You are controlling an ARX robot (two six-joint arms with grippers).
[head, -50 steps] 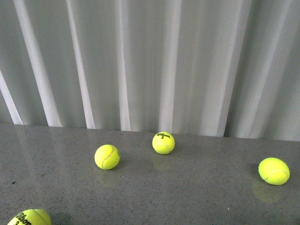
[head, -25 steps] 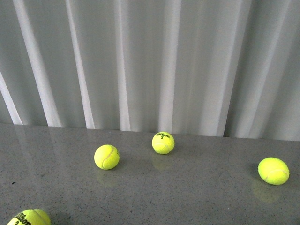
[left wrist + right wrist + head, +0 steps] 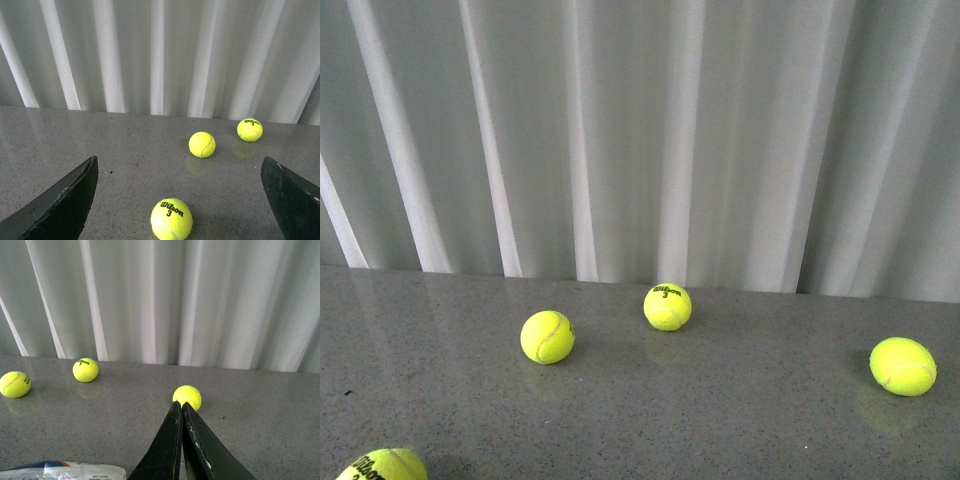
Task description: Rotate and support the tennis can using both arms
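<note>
Curtain: white curtain (image 3: 640, 140) hangs in vertical folds and fills the background behind the table.
Table: grey table (image 3: 740, 420), speckled and faintly glossy, carries the balls.
Tennis can: of the tennis can (image 3: 65, 471) only a sliver of white label with a blue and orange edge shows, in the right wrist view. It is near the right gripper's fingers but apart from them, and its pose cannot be told.
Left gripper: left gripper (image 3: 179, 161) has its fingers spread wide and holds nothing. A Wilson 3 ball (image 3: 171, 219) lies on the table in the gap between them.
Right gripper: right gripper (image 3: 181, 404) has its fingers pressed together with nothing between them. A lone ball (image 3: 187, 396) sits just beyond the tips; contact is unclear.
Tennis balls: four yellow tennis balls (image 3: 547, 336) lie well apart in the front view.
</note>
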